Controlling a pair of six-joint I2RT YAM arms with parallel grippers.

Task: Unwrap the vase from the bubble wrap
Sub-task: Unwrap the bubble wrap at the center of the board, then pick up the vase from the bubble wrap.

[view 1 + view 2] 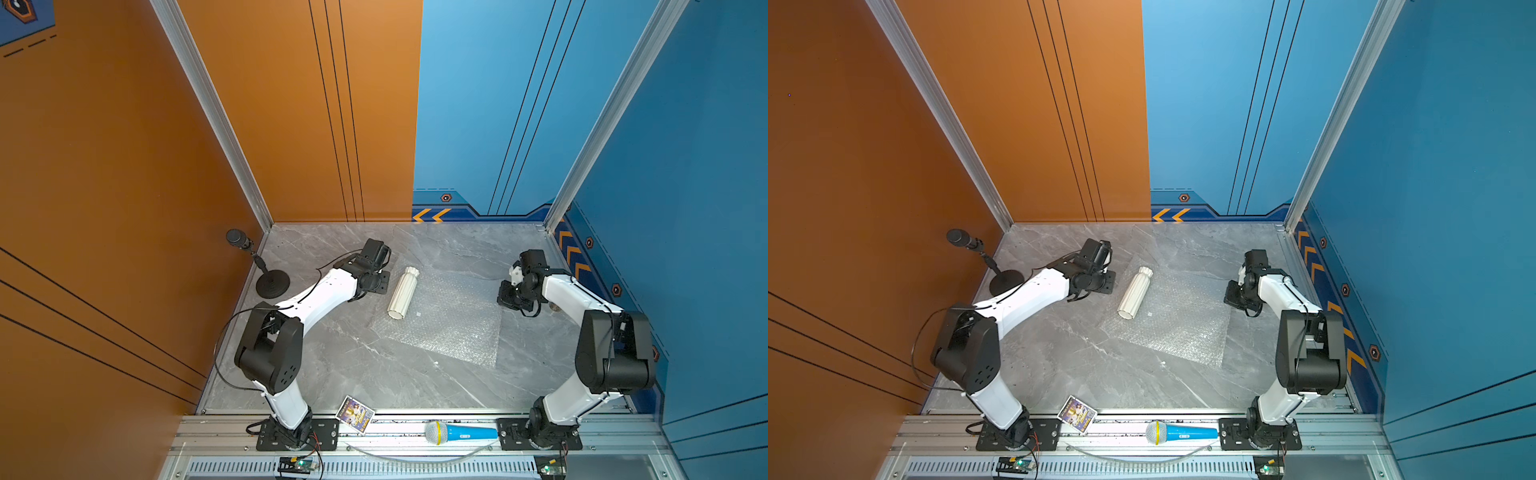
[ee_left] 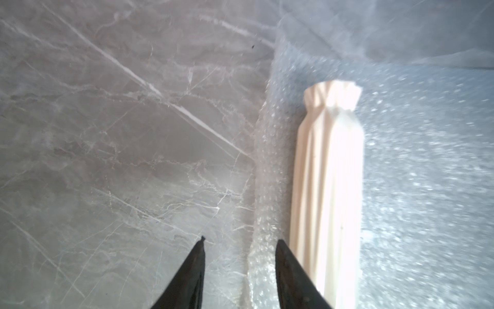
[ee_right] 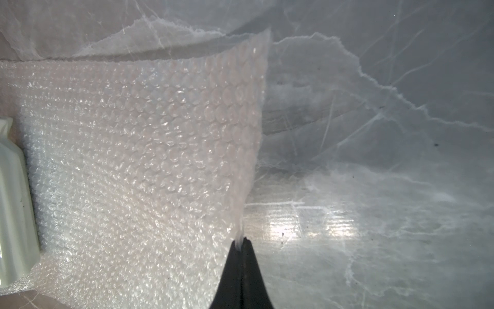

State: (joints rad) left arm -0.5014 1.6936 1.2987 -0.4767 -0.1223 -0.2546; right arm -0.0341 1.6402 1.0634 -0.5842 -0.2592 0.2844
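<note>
- White ribbed vase (image 1: 402, 293) lying on its side, bare, on flattened translucent bubble wrap (image 1: 453, 328).
- Left jaws apart, empty, beside vase.
- Right jaws pinched on bubble wrap edge.

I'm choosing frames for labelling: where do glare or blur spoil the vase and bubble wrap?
Left wrist view: the vase is overexposed, ribs partly washed out; the bubble wrap is smeared soft. Right wrist view: bubbles crisp, bright glare patch on the table. Both top views: even light, bubble wrap faint against the marble.
</note>
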